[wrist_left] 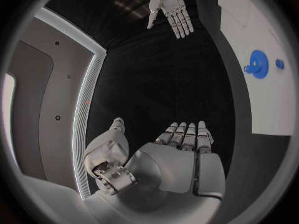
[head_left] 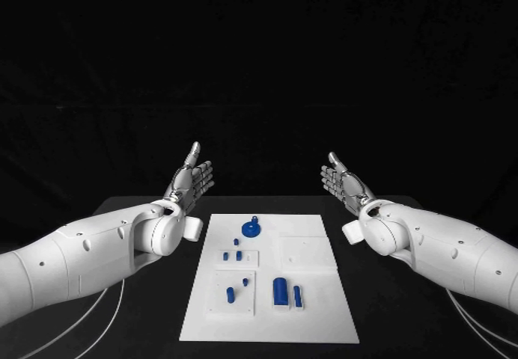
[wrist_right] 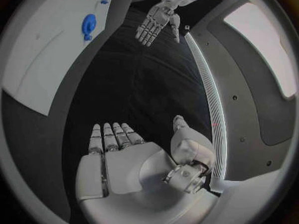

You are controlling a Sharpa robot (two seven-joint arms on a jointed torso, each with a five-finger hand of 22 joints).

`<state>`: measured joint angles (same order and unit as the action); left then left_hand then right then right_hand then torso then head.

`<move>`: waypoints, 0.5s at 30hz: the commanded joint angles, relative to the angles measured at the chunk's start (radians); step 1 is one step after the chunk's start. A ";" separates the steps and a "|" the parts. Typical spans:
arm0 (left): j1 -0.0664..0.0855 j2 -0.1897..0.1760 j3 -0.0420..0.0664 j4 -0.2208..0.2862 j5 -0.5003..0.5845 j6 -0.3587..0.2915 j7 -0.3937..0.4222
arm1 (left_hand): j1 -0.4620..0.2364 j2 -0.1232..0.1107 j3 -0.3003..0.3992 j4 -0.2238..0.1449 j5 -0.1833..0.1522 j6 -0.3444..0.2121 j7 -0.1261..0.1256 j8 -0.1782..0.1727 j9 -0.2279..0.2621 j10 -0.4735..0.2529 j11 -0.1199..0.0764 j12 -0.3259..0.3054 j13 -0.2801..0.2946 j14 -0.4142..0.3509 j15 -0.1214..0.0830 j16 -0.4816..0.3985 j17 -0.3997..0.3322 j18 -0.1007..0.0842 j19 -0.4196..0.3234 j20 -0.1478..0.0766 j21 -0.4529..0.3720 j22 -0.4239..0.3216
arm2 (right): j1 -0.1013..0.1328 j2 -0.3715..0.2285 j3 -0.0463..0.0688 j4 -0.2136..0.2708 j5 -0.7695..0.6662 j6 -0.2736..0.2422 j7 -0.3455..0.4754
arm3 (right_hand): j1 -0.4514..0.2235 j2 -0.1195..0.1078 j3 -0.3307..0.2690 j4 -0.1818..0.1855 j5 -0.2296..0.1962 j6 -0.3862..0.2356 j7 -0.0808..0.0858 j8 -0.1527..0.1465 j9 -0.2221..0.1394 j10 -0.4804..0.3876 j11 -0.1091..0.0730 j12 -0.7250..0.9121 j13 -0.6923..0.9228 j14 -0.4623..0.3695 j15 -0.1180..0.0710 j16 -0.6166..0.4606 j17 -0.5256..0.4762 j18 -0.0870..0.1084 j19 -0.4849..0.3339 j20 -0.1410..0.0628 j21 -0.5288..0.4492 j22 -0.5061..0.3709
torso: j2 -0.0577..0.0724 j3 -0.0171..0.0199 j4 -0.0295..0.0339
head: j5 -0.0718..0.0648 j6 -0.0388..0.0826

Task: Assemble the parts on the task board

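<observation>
The left robot hand (head_left: 192,179) is raised above the far left part of the counter (head_left: 129,206), fingers straight, close together and pointing away from the robot, thumb apart; it holds nothing. The right robot hand (head_left: 342,182) mirrors it over the far right part of the counter, also flat and spread, with nothing in it. The two palms face each other across the gap, and both hands are well clear of the board (head_left: 324,314) and above it. In the left wrist view the left robot hand (wrist_left: 181,149) shows the same straight fingers, with the right robot hand (wrist_left: 169,10) opposite it; the right wrist view shows the right robot hand (wrist_right: 118,149) likewise flat, with the left robot hand (wrist_right: 156,22) across from it. The board lies flat in the middle of the counter between the two arms, touched by neither hand. On its far end lies a round blue disc (head_left: 251,229) with a small knob. Nearer, on the left side, a raised panel (head_left: 251,262) carries small blue pegs (head_left: 232,256). Closer still, another panel (head_left: 216,307) holds a slim blue pin (head_left: 230,295) and a smaller piece (head_left: 245,282). Just right of that, a thick blue cylinder (head_left: 281,290) stands beside a thin blue bar (head_left: 298,297). A blank white panel (head_left: 305,250) takes the board's right middle.
</observation>
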<state>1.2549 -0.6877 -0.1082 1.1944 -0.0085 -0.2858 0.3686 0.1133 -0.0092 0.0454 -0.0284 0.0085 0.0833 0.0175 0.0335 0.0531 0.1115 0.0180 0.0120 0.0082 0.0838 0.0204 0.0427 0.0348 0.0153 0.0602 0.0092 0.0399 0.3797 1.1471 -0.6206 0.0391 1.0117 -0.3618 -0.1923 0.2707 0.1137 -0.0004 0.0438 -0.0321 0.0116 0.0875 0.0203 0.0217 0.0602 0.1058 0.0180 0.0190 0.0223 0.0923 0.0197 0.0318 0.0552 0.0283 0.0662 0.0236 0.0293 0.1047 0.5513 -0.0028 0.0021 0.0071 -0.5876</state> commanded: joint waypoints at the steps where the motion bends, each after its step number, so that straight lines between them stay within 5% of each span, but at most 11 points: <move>1: -0.043 -0.019 0.020 0.083 0.003 -0.173 0.062 | -0.113 0.009 -0.045 0.028 -0.008 -0.083 -0.018 -0.034 -0.053 -0.112 -0.018 -0.012 -0.008 -0.084 -0.020 -0.043 -0.035 -0.015 -0.060 -0.009 -0.040 -0.380 | -0.015 -0.023 -0.005 0.087 0.098 -0.152 0.076 | -0.114 0.000 -0.044 0.032 -0.012 -0.087 -0.020 -0.022 -0.060 -0.106 -0.018 -0.019 -0.022 -0.092 -0.020 -0.032 -0.055 -0.028 -0.066 -0.024 -0.029 -0.105 | -0.007 0.0028 -0.0021 | -0.007 -0.012; 3: -0.083 -0.037 0.042 0.156 0.004 -0.250 0.084 | -0.113 0.009 -0.045 0.028 -0.008 -0.083 -0.018 -0.034 -0.053 -0.112 -0.018 -0.012 -0.008 -0.084 -0.020 -0.043 -0.035 -0.015 -0.060 -0.009 -0.040 -0.380 | -0.029 -0.046 -0.011 0.165 0.141 -0.222 0.104 | -0.114 0.000 -0.044 0.032 -0.012 -0.087 -0.020 -0.022 -0.060 -0.106 -0.018 -0.019 -0.022 -0.092 -0.020 -0.032 -0.055 -0.028 -0.066 -0.024 -0.029 -0.105 | -0.007 0.0028 -0.0021 | -0.007 -0.012; 7: -0.139 -0.062 0.073 0.257 0.006 -0.358 0.115 | -0.113 0.009 -0.045 0.028 -0.008 -0.083 -0.018 -0.034 -0.053 -0.112 -0.018 -0.012 -0.008 -0.084 -0.020 -0.043 -0.035 -0.015 -0.060 -0.009 -0.040 -0.380 | -0.051 -0.083 -0.020 0.293 0.213 -0.338 0.152 | -0.114 0.000 -0.044 0.032 -0.012 -0.087 -0.020 -0.022 -0.060 -0.106 -0.018 -0.019 -0.022 -0.092 -0.020 -0.032 -0.055 -0.028 -0.066 -0.024 -0.029 -0.105 | -0.007 0.0028 -0.0021 | -0.007 -0.012; 12: -0.187 -0.084 0.099 0.344 0.008 -0.451 0.142 | -0.113 0.009 -0.045 0.028 -0.008 -0.083 -0.018 -0.034 -0.053 -0.112 -0.018 -0.012 -0.008 -0.084 -0.020 -0.043 -0.035 -0.015 -0.060 -0.009 -0.040 -0.380 | -0.077 -0.125 -0.031 0.441 0.296 -0.472 0.206 | -0.114 0.000 -0.044 0.032 -0.012 -0.087 -0.020 -0.022 -0.060 -0.106 -0.018 -0.019 -0.022 -0.092 -0.020 -0.032 -0.055 -0.028 -0.066 -0.024 -0.029 -0.105 | -0.007 0.0028 -0.0021 | -0.007 -0.012; 15: -0.201 -0.090 0.106 0.368 0.008 -0.477 0.149 | -0.113 0.009 -0.045 0.028 -0.008 -0.083 -0.018 -0.034 -0.053 -0.112 -0.018 -0.012 -0.008 -0.084 -0.020 -0.043 -0.035 -0.015 -0.060 -0.009 -0.040 -0.380 | -0.087 -0.142 -0.035 0.497 0.328 -0.523 0.227 | -0.114 0.000 -0.044 0.032 -0.012 -0.087 -0.020 -0.022 -0.060 -0.106 -0.018 -0.019 -0.022 -0.092 -0.020 -0.032 -0.055 -0.028 -0.066 -0.024 -0.029 -0.105 | -0.007 0.0028 -0.0021 | -0.007 -0.012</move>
<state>1.0564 -0.7771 -0.0044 1.5528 -0.0031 -0.6598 0.4625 0.0072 0.0004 0.0049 0.0011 0.0047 0.0053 -0.0001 0.0031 0.0020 0.0052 -0.0001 0.0069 0.0014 0.0043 0.0009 0.0035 0.0012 0.0156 0.0035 0.0000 0.0035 0.0033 1.0628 -0.7574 0.0043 1.4919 -0.1189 -0.5833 0.4203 0.0055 -0.0001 0.0054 0.0009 0.0035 0.0046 -0.0002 0.0035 0.0009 0.0036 -0.0001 0.0035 0.0010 0.0048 0.0003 0.0035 0.0013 0.0138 0.0049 -0.0002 0.0035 0.0010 0.5444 0.0001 0.0000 0.0001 -0.6000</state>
